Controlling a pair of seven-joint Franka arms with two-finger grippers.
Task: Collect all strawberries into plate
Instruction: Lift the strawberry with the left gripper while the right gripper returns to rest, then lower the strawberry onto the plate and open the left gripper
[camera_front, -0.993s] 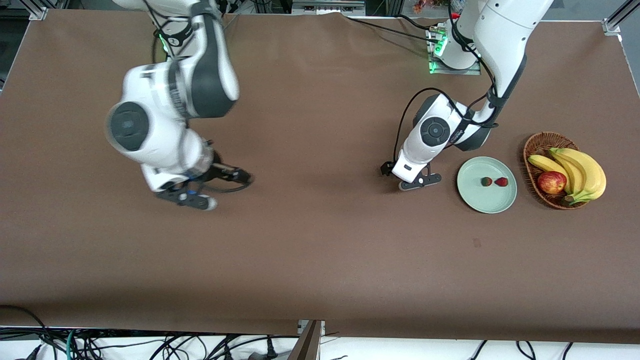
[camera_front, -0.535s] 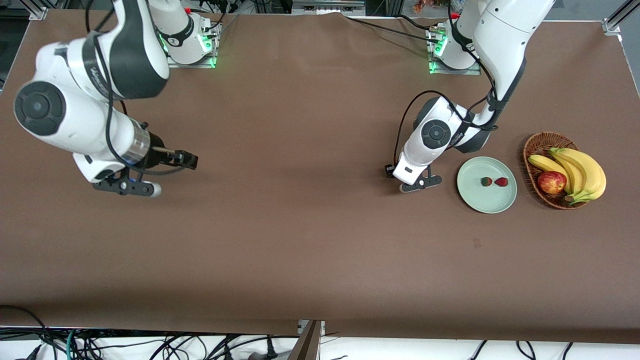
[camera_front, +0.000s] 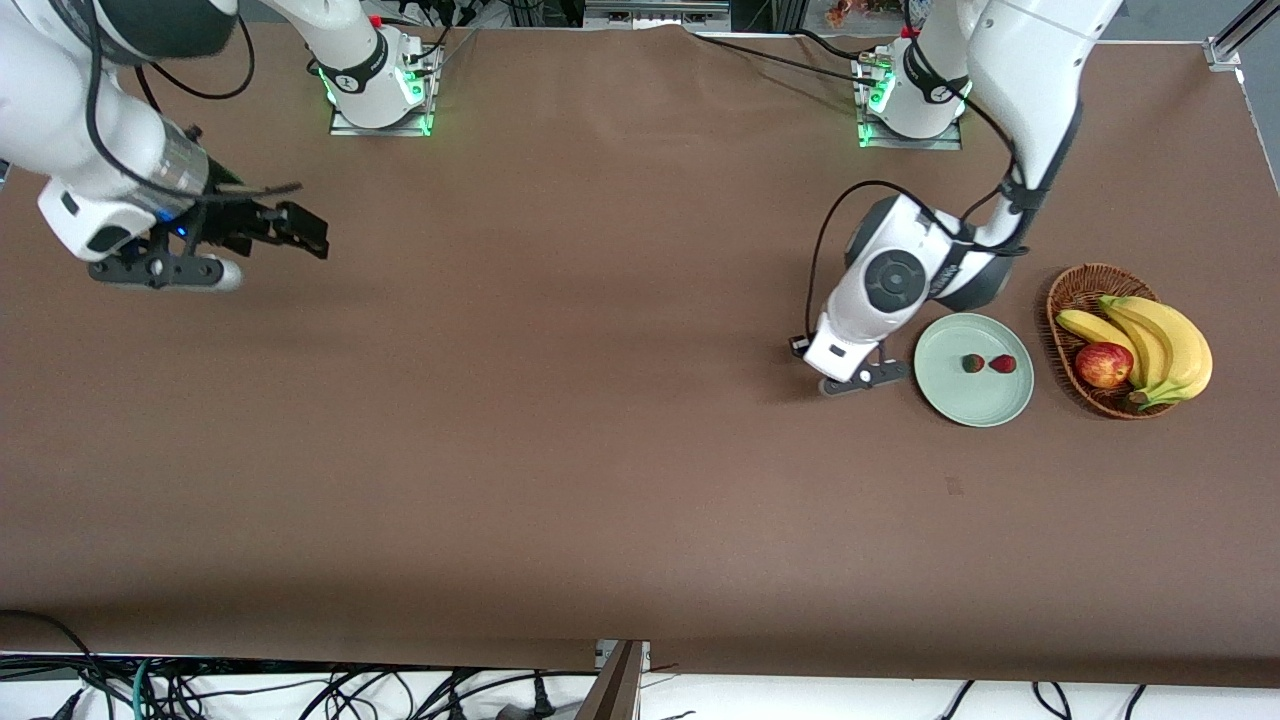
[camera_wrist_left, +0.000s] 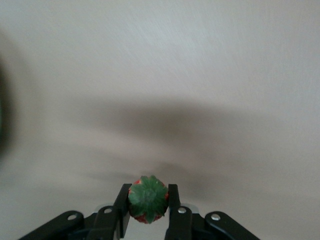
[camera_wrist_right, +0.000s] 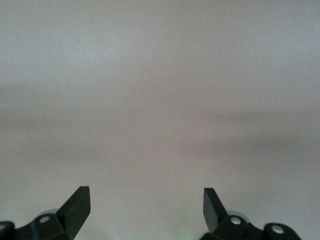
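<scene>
now: brown table (camera_front: 600, 450) | left gripper (camera_wrist_left: 148, 204) clamps strawberry (camera_wrist_left: 147, 198) | right gripper (camera_wrist_right: 146, 205) wide

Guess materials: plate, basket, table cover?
Plate: looks like glazed ceramic or smooth plastic; even pale mint, plain surface, no pattern. Cannot tell which.
Basket: woven wicker or rattan, brown, with the weave visible along the rim.
Table cover: seemingly matte brown fabric or felt; no glare, and faint creases.
</scene>
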